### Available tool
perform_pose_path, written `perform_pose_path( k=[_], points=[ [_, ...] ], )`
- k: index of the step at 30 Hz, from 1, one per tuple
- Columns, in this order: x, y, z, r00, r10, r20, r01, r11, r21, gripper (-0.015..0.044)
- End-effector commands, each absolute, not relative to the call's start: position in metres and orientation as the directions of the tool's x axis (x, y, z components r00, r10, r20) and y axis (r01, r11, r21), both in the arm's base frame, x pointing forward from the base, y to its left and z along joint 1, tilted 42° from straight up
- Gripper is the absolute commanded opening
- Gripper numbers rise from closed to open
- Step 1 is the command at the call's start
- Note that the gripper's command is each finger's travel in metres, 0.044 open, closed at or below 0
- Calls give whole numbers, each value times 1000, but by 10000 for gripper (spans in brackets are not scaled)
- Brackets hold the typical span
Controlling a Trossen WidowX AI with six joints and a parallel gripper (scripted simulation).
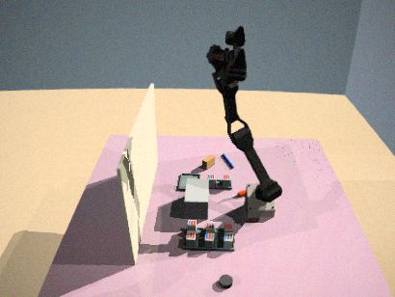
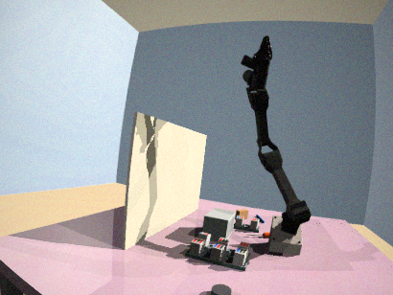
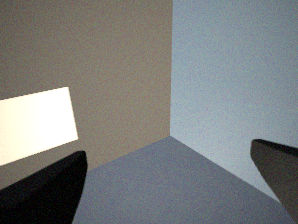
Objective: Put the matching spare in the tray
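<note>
My gripper (image 1: 235,36) (image 2: 266,39) (image 3: 169,153) is open and empty, raised high above the table and pointing up. Several small grey units (image 1: 209,239) (image 2: 218,252) with red, blue and dark marks on top stand on a dark rack (image 1: 219,249) (image 2: 211,261) at the front. Two similar units (image 1: 226,178) (image 2: 255,222) stand on a smaller dark rack at the back. A shallow grey tray (image 1: 188,182) with a dark rim lies left of that rack. The codes are not readable, and I cannot tell which unit is the mounted one.
A grey box (image 1: 197,193) (image 2: 218,223) stands between the racks. A tall cream panel (image 1: 145,135) (image 2: 177,168) stands at the left. An orange block (image 1: 208,162) (image 2: 242,214) and a blue rod (image 1: 227,161) lie behind, and a red-handled tool (image 1: 242,194) lies by my base. A dark disc (image 1: 225,281) lies in front.
</note>
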State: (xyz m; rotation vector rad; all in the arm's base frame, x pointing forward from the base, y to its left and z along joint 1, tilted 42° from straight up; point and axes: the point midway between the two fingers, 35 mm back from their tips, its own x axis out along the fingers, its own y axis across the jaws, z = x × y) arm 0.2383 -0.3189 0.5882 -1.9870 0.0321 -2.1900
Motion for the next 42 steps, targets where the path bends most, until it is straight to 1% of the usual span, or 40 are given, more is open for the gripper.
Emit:
perform_pose_path(
  k=[1,6,11,16,22,26,31,34,42],
  points=[
    [177,-294,621,-192,-44,980,1,-999,-45,440],
    [109,-260,648,-281,98,955,-181,-982,48,440],
    [46,-208,669,-339,269,901,-375,-917,133,440],
    [2,-141,677,-333,451,828,-509,-825,245,440],
    [-30,-57,679,-298,642,706,-691,-655,304,440],
    [-36,9,671,-227,768,599,-806,-493,327,440],
    [-27,79,654,-125,878,461,-894,-302,332,440],
    [-9,115,639,-23,923,383,-895,-190,404,440],
    [49,201,591,159,980,120,-920,103,377,440]
  ],
)
